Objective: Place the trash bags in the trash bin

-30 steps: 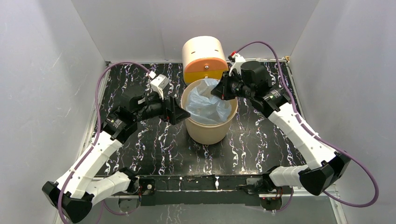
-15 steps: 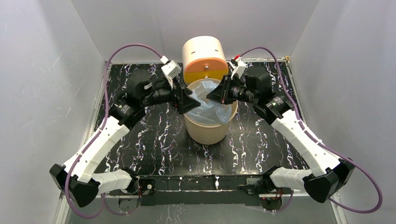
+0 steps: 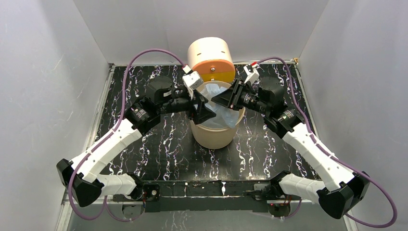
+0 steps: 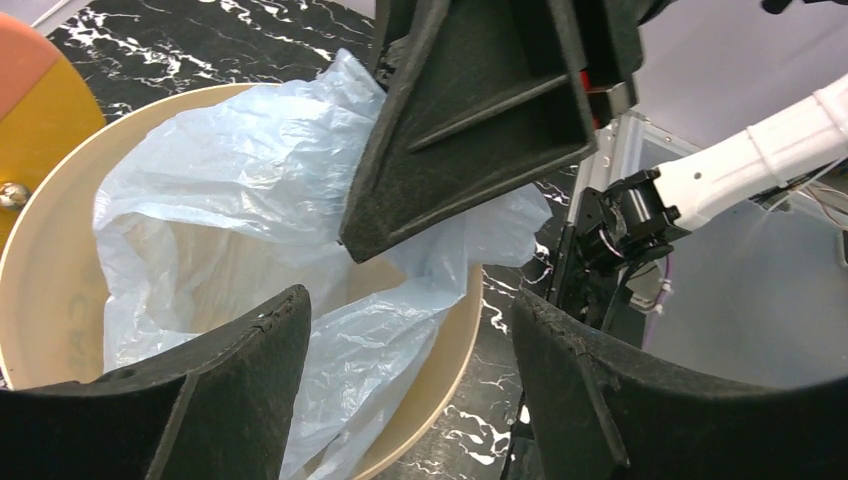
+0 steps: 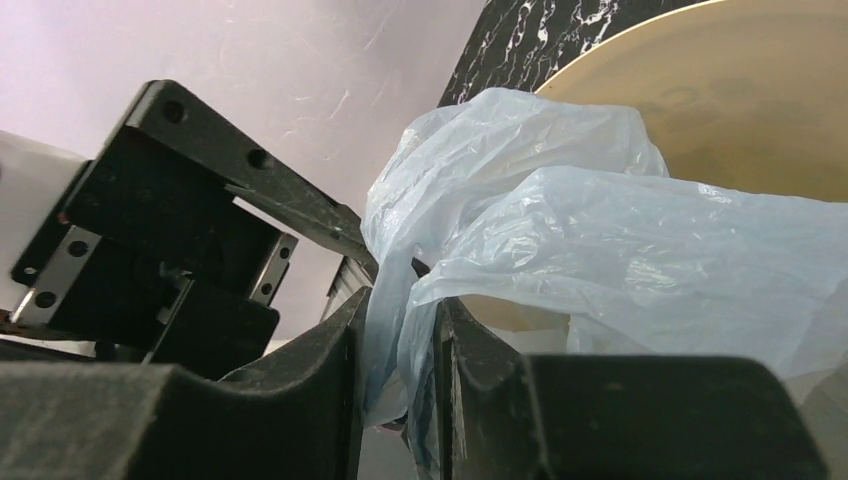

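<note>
Two changes noted: left gripper [image 3: 204, 111], jaws spread, empty, is brought from 9 o'clock over beige round plastic bin [image 3: 214, 139]; right gripper [image 5: 398, 300] is eased apart, hold on thin pale-blue film bag [image 4: 230, 190] uncertain. Bag is lodged mostly inside bin; release judged near.

Thin crinkly translucent plastic trash bag [image 4: 230, 170], smooth matt beige trash bin [image 3: 214, 137], glossy marbled tabletop [image 3: 163, 149]
</note>
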You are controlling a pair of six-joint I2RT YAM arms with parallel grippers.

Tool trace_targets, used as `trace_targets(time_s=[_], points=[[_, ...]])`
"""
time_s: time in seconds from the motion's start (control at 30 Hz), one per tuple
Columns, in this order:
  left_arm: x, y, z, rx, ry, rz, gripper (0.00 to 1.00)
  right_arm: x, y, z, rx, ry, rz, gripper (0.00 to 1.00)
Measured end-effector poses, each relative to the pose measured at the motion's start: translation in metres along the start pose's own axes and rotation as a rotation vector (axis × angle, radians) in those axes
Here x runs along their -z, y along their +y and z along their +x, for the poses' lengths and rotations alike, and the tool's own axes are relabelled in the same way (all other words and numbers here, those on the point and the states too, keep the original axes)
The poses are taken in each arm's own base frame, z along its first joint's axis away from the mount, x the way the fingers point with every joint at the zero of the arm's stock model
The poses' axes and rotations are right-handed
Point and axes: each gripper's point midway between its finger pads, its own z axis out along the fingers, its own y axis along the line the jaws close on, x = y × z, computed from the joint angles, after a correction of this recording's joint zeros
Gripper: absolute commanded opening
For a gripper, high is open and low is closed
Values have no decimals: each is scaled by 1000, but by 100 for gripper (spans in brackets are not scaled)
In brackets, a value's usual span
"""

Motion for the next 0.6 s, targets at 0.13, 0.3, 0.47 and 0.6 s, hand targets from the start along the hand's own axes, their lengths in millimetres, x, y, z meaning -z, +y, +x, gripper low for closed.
trace_targets(time_s=[0.13, 0.3, 0.47, 0.6], points=[[0, 7, 3, -5, 11, -33, 70, 0, 3, -2, -20, -10, -9, 7], [2, 10, 16, 1, 33, -57, 69, 2, 7, -4, -27, -17, -20, 8], [4, 10, 28, 15, 61, -54, 72, 2, 12, -4, -36, -13, -53, 8], [4, 7, 26, 3, 59, -35, 74, 0, 14, -1, -49, 4, -67, 8]])
